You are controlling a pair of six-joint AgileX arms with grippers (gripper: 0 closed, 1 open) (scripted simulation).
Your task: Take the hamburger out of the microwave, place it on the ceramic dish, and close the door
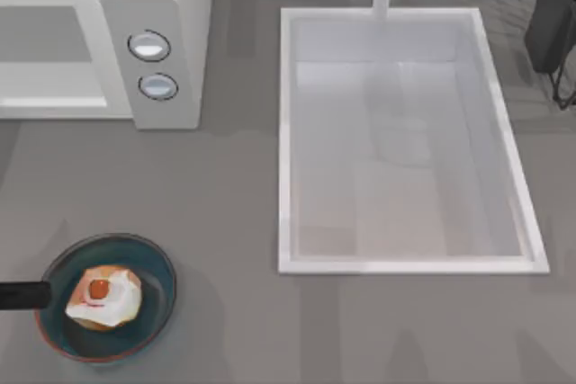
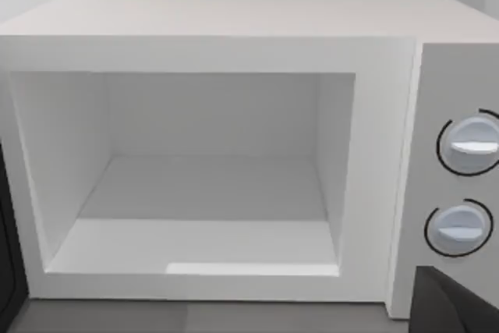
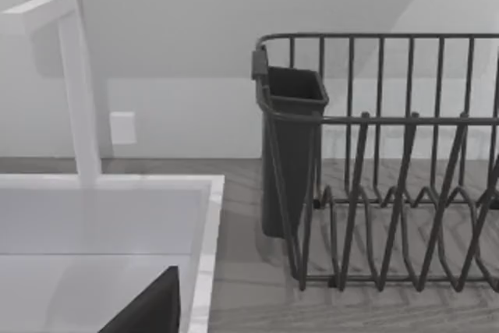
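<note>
Blue and round, the ceramic dish (image 1: 148,263) sits near the front of the table on its left side, and the hamburger (image 1: 104,297) already lies inside it. So you can count 2 steps as done, judging from how things lie now: the food is out, and it is on the dish. 1 step is left: shutting the door.

Look at the microwave (image 2: 234,29) in the left wrist view. Its big white hole is bare inside, with nothing on the floor of it. The 2 round knobs (image 1: 149,45) sit on the panel beside the hole. A thin dark edge at the far side of that view may be the door, swung wide, but you cannot be sure from here.

The hamburger is small and lumpy, tan-orange with white bits and a red spot on top. It looks soft and sits a little off the middle of the dish, toward the left arm's side.

A dark bar of the left gripper (image 1: 22,294) pokes in over the dish rim, close to the food. You cannot tell if its claw is apart or together.

The right arm is parked at the front right, near the sink (image 1: 288,132) and the dark dish rack (image 3: 390,161). Its claw cannot be read either.
</note>
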